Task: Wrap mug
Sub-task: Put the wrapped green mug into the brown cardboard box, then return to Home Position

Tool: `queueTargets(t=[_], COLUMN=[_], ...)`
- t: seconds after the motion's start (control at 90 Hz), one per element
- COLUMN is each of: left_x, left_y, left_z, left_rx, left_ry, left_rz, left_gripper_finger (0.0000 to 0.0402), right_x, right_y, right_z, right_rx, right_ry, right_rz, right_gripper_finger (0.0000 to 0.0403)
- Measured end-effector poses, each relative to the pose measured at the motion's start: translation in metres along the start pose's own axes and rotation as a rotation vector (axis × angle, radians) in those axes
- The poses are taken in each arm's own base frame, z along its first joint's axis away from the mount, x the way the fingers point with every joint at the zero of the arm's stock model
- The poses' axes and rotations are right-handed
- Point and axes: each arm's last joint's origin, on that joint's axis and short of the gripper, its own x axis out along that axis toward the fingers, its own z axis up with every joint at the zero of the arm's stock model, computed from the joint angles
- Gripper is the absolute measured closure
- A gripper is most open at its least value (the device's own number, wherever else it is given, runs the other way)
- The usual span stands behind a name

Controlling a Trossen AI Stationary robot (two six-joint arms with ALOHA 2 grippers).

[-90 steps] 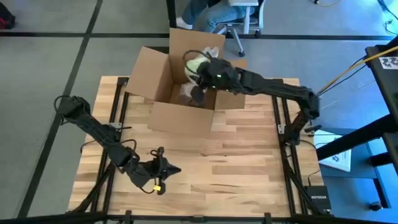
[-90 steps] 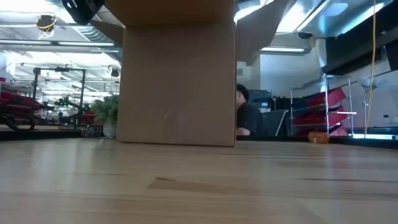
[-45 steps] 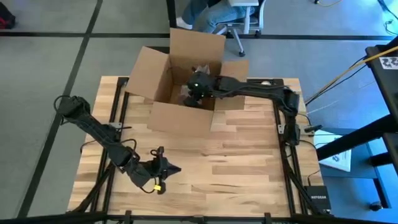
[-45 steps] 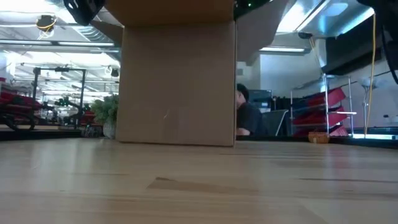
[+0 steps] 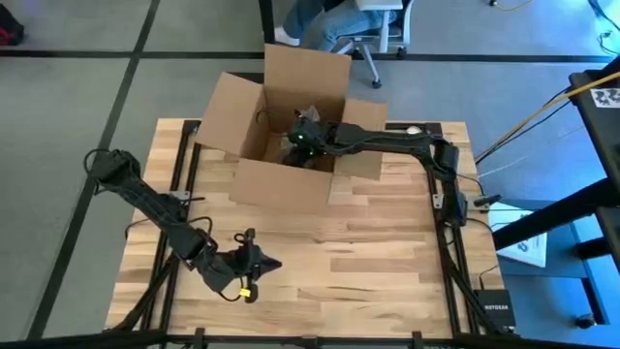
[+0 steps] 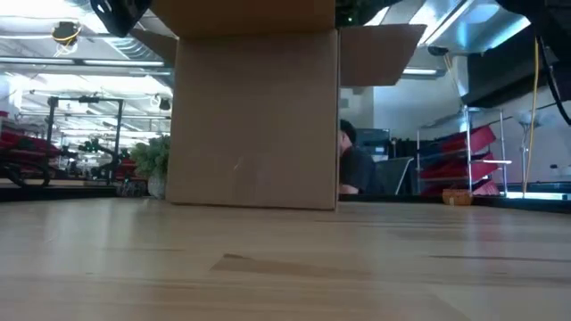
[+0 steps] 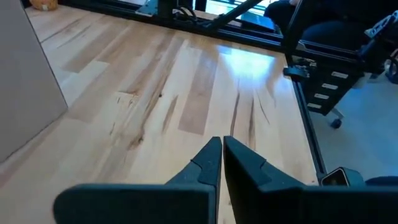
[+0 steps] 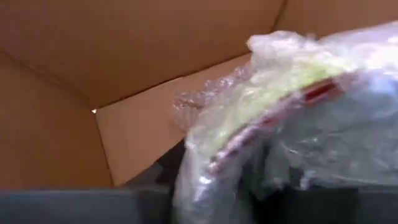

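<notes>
inside the box [image 5: 254,155], right claw [image 5: 300,145] crowds the wrapped mug [image 8: 280,106].

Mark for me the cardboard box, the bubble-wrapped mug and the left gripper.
cardboard box [image 5: 281,184]: high view, its near outer wall.
bubble-wrapped mug [image 8: 292,106]: right wrist view, the crinkly wrap over its green side.
left gripper [image 7: 221,144]: left wrist view, where its shut fingertips meet.

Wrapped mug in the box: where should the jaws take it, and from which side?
Probably from straight above, since the box walls close off every side. Grip across the middle of the mug, not the loose bubble wrap edges. The right gripper is down in the box; the left gripper waits at the table front.
</notes>
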Motion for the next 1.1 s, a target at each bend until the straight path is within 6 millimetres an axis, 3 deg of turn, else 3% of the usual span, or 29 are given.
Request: queueTargets(t=[0.133,0.278,0.544,0.689,0.8,0.911,1.1], left_x=[0.0,0.0,0.0,-0.006,-0.016,-0.028,-0.05], left_y=[0.0,0.0,0.0,0.002,0.004,0.009,0.018], left_z=[0.0,0.0,0.0,0.008,0.016,0.021,0.022], left_rx=[-0.002,-0.004,0.013,0.023,0.042,0.054,0.064], left_ry=[0.0,0.001,0.001,-0.017,-0.035,-0.012,-0.015], left_rz=[0.0,-0.001,-0.002,-0.012,-0.03,-0.045,-0.086], left_gripper_finger=[0.0402,0.0402,0.0402,0.0402,0.0402,0.0402,0.0402], right_x=[-0.007,-0.032,-0.106,-0.168,-0.212,-0.245,-0.263], right_y=[-0.003,-0.004,-0.002,0.01,0.016,0.022,0.027], right_z=[0.003,0.01,0.022,0.018,0.008,-0.015,-0.079], right_rx=[-0.018,-0.072,-0.133,-0.239,-0.276,-0.316,-0.362], right_ry=[-0.02,-0.061,-0.163,-0.242,-0.28,-0.288,-0.302], right_rz=[-0.005,-0.004,0.072,0.128,0.199,0.289,0.407], right_gripper_finger=[0.02,0.0163,0.0154,0.0154,0.0165,0.0186,0.025])
